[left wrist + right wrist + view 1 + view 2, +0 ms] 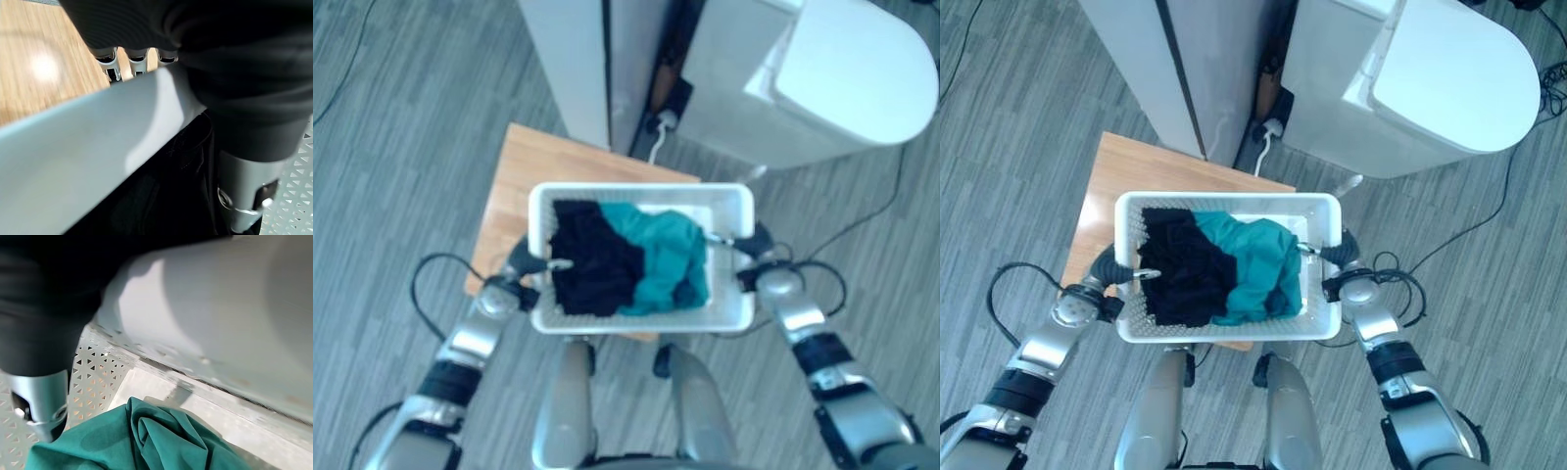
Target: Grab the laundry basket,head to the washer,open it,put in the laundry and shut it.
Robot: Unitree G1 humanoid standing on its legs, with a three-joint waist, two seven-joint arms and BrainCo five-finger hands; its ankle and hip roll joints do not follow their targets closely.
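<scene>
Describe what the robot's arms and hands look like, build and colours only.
Both arms are silver-grey metal segments with dark bands at the joints. Each robot hand, left robot hand and right robot hand, has a dark ribbed cover over its back and wrist. In the left wrist view silver fingers emerge beneath that cover, and the thumb is a silver cylinder.

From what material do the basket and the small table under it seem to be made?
The basket looks like white moulded plastic: smooth matt rim, walls pierced with small triangular holes. The table appears to be light wood or wood veneer, with visible grain and a slight sheen.
</scene>
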